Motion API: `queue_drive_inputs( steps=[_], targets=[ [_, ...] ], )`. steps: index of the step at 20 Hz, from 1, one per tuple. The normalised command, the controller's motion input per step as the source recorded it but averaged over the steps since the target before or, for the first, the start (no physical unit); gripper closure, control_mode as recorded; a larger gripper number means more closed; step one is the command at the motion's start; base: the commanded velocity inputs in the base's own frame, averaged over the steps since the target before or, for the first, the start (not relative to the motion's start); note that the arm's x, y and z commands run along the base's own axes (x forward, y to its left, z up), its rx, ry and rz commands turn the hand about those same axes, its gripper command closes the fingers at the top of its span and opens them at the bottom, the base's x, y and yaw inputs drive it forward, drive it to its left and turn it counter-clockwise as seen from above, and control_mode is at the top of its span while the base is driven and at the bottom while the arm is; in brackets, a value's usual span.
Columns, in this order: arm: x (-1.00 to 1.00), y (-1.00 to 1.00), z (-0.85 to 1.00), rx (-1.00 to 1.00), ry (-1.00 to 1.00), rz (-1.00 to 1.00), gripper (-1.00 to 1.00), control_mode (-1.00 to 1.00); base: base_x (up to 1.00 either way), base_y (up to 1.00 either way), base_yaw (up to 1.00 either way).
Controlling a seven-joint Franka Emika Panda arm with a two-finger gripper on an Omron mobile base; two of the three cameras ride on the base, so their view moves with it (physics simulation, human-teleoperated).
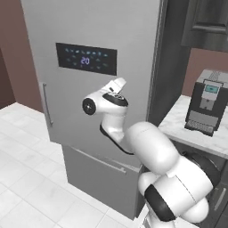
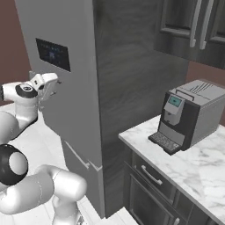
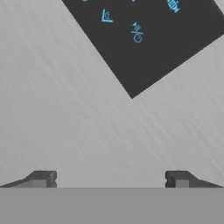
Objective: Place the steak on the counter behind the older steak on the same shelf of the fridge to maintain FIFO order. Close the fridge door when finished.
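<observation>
From the left, the fridge door (image 1: 93, 67) looks still slightly ajar, the gripper (image 1: 119, 84) raised just below its display (image 1: 86, 59). From the right, the counter (image 2: 184, 162) carries a coffee machine (image 2: 193, 114) but no steak, so the task seems almost finished. The hand view alone shows the fingers (image 3: 43, 178) spread wide, empty, near the steel.

The robot was a glossy white Franka arm (image 1: 151, 151) of rounded bulbous segments with black joint bands, ending in two small dark grey fingertips (image 3: 43, 178).
</observation>
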Motion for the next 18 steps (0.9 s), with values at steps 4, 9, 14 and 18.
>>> queue_drive_inputs(
  steps=[4,9,14,18],
  targets=[
    [0.03,-0.07,0.00,0.00,-0.04,-0.21,-1.00,-1.00,0.00,0.00,0.00],
    [0.00,-0.10,0.00,0.00,-0.02,-0.19,-1.00,-1.00,0.00,0.00,0.00],
    [0.00,-0.09,0.00,0.00,-0.01,-0.18,-1.00,-1.00,0.00,0.00,0.00],
    [0.00,-0.18,0.00,0.00,0.00,-0.15,-1.00,-1.00,0.00,0.00,0.00]
  ],
)
